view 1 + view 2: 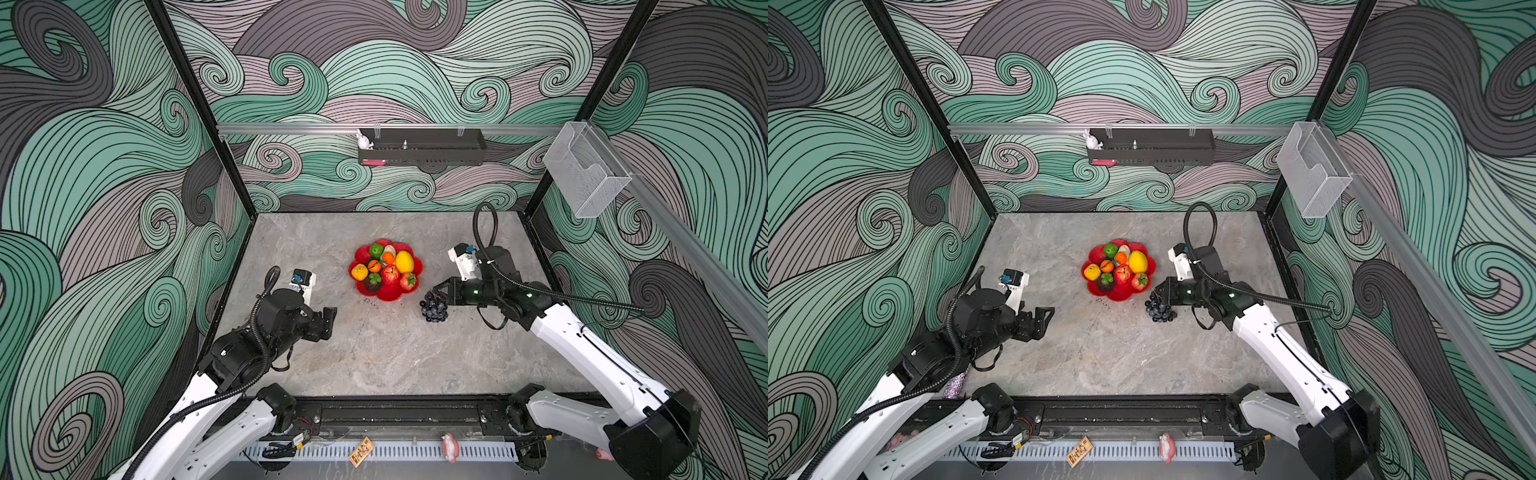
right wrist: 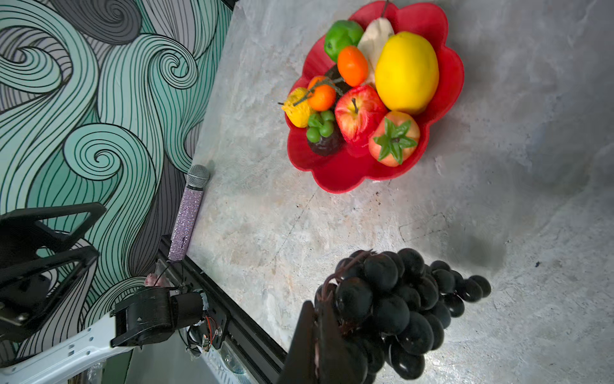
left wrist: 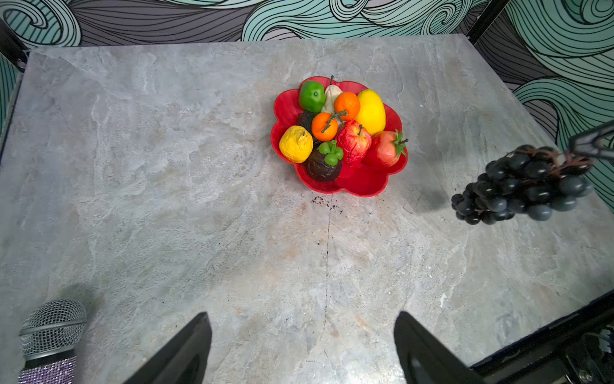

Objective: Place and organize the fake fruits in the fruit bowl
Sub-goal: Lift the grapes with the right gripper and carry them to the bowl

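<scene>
The right end effector (image 1: 437,291) is clamped on the stem of the grape bunch (image 1: 434,309), which dangles off the table (image 1: 374,353) between the fruit bowl (image 1: 386,296) and the right edge, probably for carrying; the left end effector (image 1: 330,319) gapes empty

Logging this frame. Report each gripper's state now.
Left gripper: open, holding nothing.
Right gripper: shut on the grapes.
</scene>
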Controlling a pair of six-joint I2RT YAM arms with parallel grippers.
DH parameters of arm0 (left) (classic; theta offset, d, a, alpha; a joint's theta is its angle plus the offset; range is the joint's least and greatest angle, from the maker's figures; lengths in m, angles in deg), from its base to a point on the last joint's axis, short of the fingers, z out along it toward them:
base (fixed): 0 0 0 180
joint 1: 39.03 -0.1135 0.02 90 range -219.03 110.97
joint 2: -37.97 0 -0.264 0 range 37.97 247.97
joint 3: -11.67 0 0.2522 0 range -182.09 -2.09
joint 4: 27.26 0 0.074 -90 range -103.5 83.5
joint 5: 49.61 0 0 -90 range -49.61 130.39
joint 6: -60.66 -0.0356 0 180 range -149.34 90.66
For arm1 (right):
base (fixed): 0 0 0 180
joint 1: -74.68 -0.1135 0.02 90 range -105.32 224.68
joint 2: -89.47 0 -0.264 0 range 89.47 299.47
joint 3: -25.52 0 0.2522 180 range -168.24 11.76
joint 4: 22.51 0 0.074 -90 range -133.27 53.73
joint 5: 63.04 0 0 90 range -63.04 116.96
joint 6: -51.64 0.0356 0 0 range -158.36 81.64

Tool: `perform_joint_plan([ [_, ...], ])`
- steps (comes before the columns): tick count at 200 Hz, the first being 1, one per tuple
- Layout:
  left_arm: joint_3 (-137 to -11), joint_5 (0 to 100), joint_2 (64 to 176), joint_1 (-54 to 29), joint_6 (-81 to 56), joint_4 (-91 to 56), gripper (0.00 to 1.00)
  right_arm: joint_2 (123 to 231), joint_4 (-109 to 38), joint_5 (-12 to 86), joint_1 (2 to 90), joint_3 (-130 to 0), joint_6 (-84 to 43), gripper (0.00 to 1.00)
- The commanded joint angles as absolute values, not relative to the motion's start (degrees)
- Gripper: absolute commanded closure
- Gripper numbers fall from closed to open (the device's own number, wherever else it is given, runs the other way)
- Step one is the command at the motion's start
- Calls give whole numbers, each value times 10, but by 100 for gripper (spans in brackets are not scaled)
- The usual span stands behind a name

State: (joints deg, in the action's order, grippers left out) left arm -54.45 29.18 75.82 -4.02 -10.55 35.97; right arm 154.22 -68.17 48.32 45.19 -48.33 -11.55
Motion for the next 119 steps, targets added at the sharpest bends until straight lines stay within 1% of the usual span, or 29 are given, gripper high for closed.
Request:
perform_joint_plan([
  [1,-544,265,755,-40,-115,377,11,1553,-714,472,441,-538,-127,100],
  [43,-543,263,761,-40,-112,378,10,1599,-719,460,417,-634,-125,100],
  [119,-538,268,759,-40,-110,374,9,1736,-701,449,401,-752,-128,100],
])
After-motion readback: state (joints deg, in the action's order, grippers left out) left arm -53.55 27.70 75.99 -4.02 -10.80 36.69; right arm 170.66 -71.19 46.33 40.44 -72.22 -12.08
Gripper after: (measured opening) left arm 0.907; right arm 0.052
